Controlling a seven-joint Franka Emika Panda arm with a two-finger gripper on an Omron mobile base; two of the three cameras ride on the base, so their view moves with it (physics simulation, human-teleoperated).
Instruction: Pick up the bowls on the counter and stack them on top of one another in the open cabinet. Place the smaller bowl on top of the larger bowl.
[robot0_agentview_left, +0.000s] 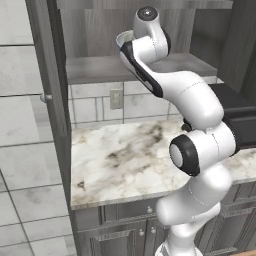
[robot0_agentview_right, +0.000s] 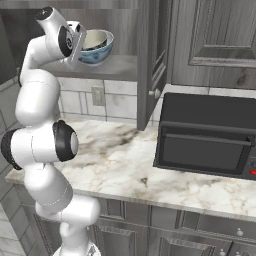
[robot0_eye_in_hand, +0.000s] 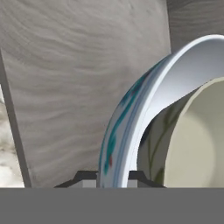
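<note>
In the right base view the larger bowl (robot0_agentview_right: 100, 54), white with a blue patterned outside, is at the open cabinet's shelf (robot0_agentview_right: 120, 67), slightly tilted. The smaller bowl (robot0_agentview_right: 93, 39), grey-beige, nests inside it. My gripper (robot0_agentview_right: 79, 44) is shut on the larger bowl's left rim. In the hand view that blue and white rim (robot0_eye_in_hand: 131, 109) runs between my gripper's tips (robot0_eye_in_hand: 113, 177), with the smaller bowl (robot0_eye_in_hand: 197, 140) just inside it. I cannot tell whether the larger bowl's foot touches the shelf. In the left base view a sliver of the larger bowl (robot0_agentview_left: 124, 38) shows behind the arm.
The cabinet's open door (robot0_agentview_right: 150, 60) hangs to the right of the bowls. Below lies the marble counter (robot0_agentview_right: 125, 160), with a dark microwave (robot0_agentview_right: 207, 140) at its right. A wall outlet (robot0_agentview_left: 116, 98) sits under the shelf (robot0_agentview_left: 95, 67).
</note>
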